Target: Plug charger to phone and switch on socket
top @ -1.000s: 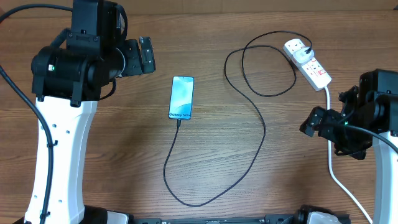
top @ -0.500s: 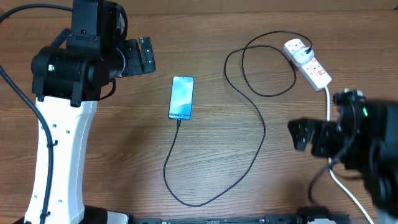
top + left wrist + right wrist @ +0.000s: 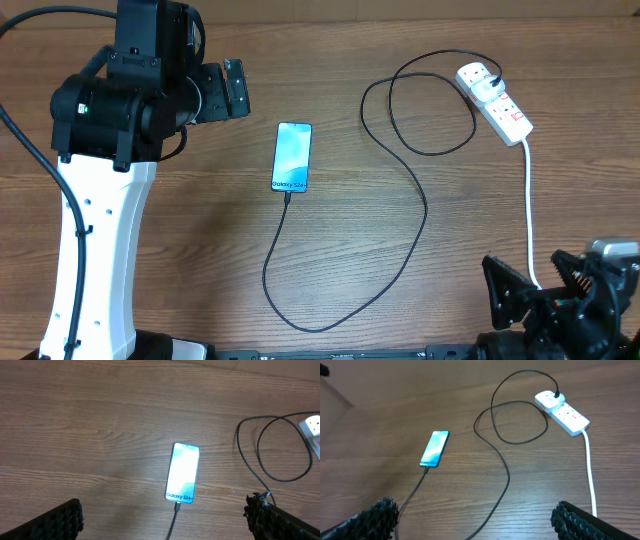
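The phone [image 3: 292, 157] lies flat mid-table, screen lit, also in the left wrist view [image 3: 182, 473] and right wrist view [image 3: 434, 448]. The black charger cable [image 3: 420, 215] runs from the phone's near end, loops across the table, and its plug sits in the white socket strip [image 3: 495, 102], also in the right wrist view [image 3: 562, 412]. My left gripper [image 3: 236, 88] is open and empty, raised left of the phone; its fingers frame the left wrist view [image 3: 162, 520]. My right gripper [image 3: 528, 287] is open and empty at the near right edge [image 3: 475, 520].
The socket's thick white cord [image 3: 529, 205] runs down the right side toward my right arm. The left arm's white base [image 3: 90, 250] stands at the left. Wooden table all around.
My right arm has pulled back from beside the socket strip toward the near right corner of the table. The left arm, phone and cable have not moved.
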Controlling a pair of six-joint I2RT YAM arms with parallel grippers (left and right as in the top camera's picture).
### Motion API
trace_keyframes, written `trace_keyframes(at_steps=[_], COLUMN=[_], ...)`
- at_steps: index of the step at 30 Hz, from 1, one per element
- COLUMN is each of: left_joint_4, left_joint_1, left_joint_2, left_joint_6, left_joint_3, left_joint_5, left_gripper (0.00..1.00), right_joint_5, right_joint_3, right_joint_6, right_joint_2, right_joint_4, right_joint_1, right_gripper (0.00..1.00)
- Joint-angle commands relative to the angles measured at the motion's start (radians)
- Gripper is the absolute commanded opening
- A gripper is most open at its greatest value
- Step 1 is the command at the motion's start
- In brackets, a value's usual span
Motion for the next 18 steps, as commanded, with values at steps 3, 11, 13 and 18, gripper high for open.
trace_keyframes(at_steps=[3,11,13,18], left_joint_4=[0.002,0.002,0.002,0.002], left_joint_1=[0.004,0.004,0.004,0.004], left_joint_2=[-0.003,-0.003,-0.003,-0.003], left_joint_6=[-0.014,-0.014,-0.014,-0.014], left_joint_3=[-0.003,-0.003,-0.003,-0.003], left_joint_5=[-0.013,-0.013,-0.013,-0.013], left_gripper=[1.0,1.0,1.0,0.99], right_joint_5=[0.01,-0.006,-0.027,-0.09], right_joint_3=[-0.16,-0.487,-0.561,-0.733], right_joint_6=[-0.009,-0.008,-0.008,-0.008], right_joint_2=[-0.091,-0.238,-0.26,-0.323], right_joint_4=[0.103,0.369,0.435,0.636], right_joint_1=[0.009,0.009,0.008,0.009], right_gripper=[1.0,1.0,1.0,1.0])
